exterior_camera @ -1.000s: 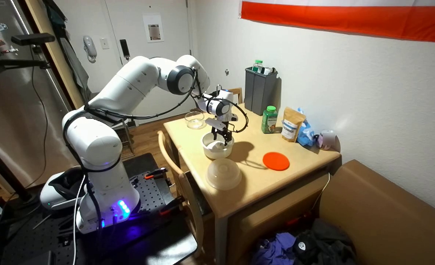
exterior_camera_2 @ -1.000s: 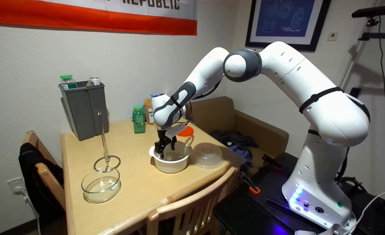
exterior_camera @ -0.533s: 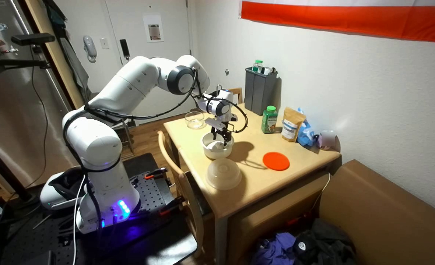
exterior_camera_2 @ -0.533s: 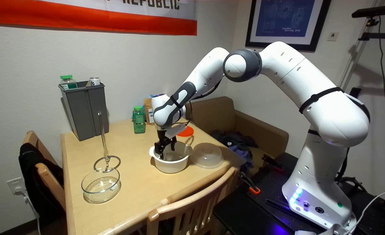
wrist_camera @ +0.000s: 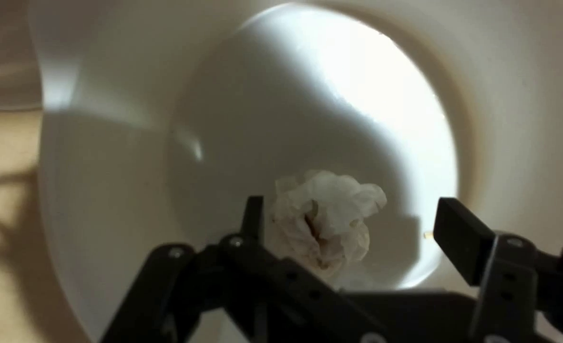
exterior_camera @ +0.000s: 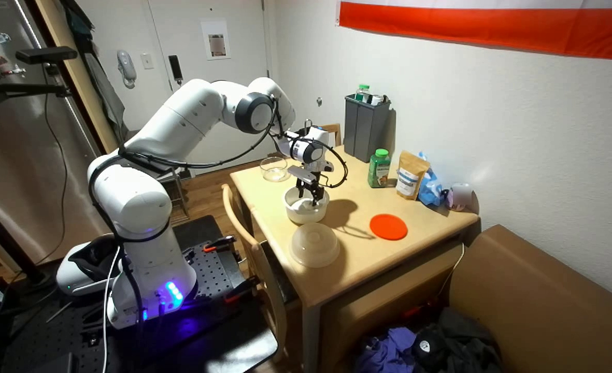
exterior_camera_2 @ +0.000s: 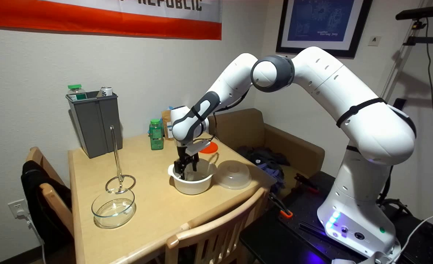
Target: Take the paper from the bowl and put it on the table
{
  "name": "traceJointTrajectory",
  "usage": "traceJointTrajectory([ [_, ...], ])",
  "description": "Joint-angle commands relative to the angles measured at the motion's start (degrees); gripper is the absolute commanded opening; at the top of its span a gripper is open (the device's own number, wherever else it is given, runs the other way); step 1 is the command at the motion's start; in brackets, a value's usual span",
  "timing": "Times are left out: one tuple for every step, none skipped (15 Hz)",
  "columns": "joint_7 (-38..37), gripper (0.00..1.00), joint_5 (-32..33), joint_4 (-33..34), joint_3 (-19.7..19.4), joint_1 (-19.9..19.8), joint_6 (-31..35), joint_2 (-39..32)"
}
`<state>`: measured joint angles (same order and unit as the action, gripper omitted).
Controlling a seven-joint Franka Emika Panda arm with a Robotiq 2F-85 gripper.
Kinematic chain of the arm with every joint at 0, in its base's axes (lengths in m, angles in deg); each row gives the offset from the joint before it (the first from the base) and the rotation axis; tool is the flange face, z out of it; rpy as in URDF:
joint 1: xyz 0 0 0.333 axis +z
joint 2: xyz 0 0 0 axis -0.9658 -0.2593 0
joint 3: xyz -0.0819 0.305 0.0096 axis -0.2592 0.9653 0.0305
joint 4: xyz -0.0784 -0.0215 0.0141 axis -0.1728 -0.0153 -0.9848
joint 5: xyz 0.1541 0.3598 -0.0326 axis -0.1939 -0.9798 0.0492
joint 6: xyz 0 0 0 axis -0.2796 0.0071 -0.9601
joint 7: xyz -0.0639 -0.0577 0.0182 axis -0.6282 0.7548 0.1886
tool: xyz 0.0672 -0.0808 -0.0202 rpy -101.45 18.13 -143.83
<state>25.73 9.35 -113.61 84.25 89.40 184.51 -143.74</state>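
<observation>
Paper, white and crumpled into a loose wad, lies on the floor of the white bowl, off centre toward the claw's side in the wrist view. The claw reaches down into that bowl in both exterior views, its 2 fingers spread well apart and gripping nothing; the wad lies in the span between them, nearer 1 finger, and whether that finger touches it I cannot tell. So the reach looks mostly done, while the grasp, the lift, the carry and the setting-down are all left, which makes this an early stage by my reckoning. What it calls for next, I judge, is perhaps some centring and a little more depth, then closing. The bowl stands upright on the wooden surface, where the paper is meant to end up. Just beside it sits a frosted dome, round side up; well apart from the bowl are a red disc and a glass dish.
</observation>
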Motion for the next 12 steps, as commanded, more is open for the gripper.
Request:
traceJointTrajectory([
  [0.09, 0.85, -1.20, -0.40, 1.04, -0.97, -2.17, 0.70],
  [0.00, 0.86, -1.29, -0.37, 1.05, -0.98, -2.41, 0.70],
  [-0.05, 0.87, -1.39, -0.35, 1.08, -1.00, -2.62, 0.70],
  [-0.13, 0.91, -1.47, -0.33, 1.09, -1.02, -2.78, 0.69],
  [-0.24, 0.91, -1.56, -0.31, 1.10, -1.04, -2.92, 0.69],
  [-0.31, 0.94, -1.68, -0.29, 1.12, -1.07, -3.01, 0.69],
  [-0.41, 0.93, -1.83, -0.28, 1.15, -1.10, -3.18, 0.68],
  [-0.48, 0.94, -2.00, -0.25, 1.19, -1.14, -3.43, 0.70],
  [-0.42, 0.91, -2.19, -0.23, 1.27, -1.21, -3.66, 0.70],
  [-0.40, 0.91, -2.32, -0.21, 1.33, -1.25, -3.93, 0.70],
  [-0.26, 0.90, -2.53, -0.34, 1.45, -1.35, -4.03, 0.79],
  [-0.21, 0.96, -2.64, -0.34, 1.48, -1.37, -4.00, 0.76],
])
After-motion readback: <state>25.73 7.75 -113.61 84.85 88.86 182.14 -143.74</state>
